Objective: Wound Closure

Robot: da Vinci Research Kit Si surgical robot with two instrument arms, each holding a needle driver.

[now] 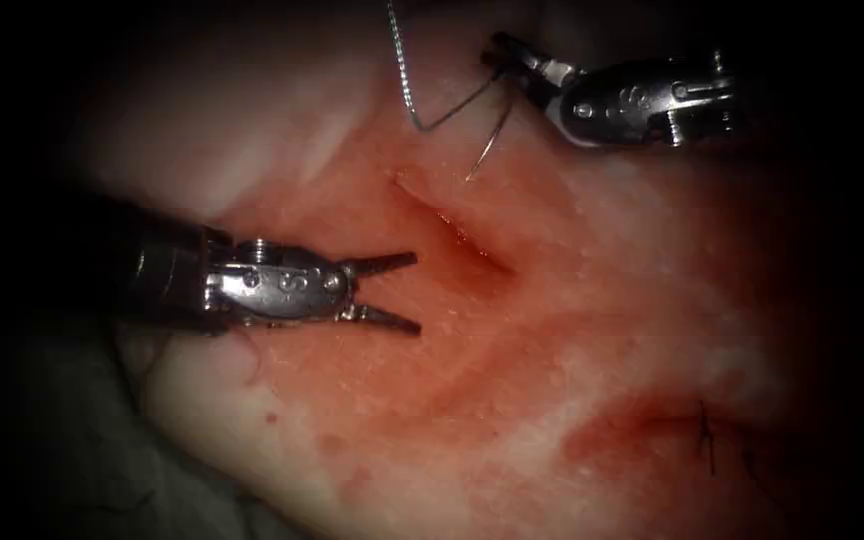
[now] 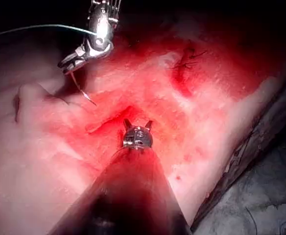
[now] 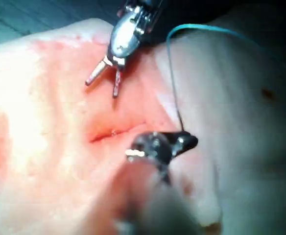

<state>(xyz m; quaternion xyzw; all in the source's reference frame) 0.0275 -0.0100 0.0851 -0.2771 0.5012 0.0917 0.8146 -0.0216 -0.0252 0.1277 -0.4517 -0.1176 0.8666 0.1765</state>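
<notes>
The needle (image 1: 490, 140) is hanging from my right tool (image 1: 504, 55), just right of the upper end of the cut (image 1: 457, 235) in the endoscope view; I am gripping it near its back end, where the thread (image 1: 404, 70) joins, and its curve is dropping down and to the left so that the point is ending just above the tissue (image 1: 332, 130), clear of it and not yet in it. The right jaws are closing firmly on the needle. My left tool (image 1: 384, 292) is lying on the left side of the cut, level with its lower end, jaws spread wide in a V and gripping nothing, their tips near the wound's edge but apart from it. The thread is running down and to the left from the needle's back end, bending sharply once and then climbing out of the endoscope view. I am judging that the needle is being readied for a bite: to do that well I would want a steady grip further along the curve, the point square to the tissue surface and close beside the cut's edge, and the thread lying slack and away from the point. My right shaft is coming in almost level from the right, wrist bent to the left; my left shaft is reaching in from the left, pointing straight at the cut. Lower right, I am seeing dark cut ends of thread (image 1: 709, 440) beside red fluid (image 1: 612, 430).
</notes>
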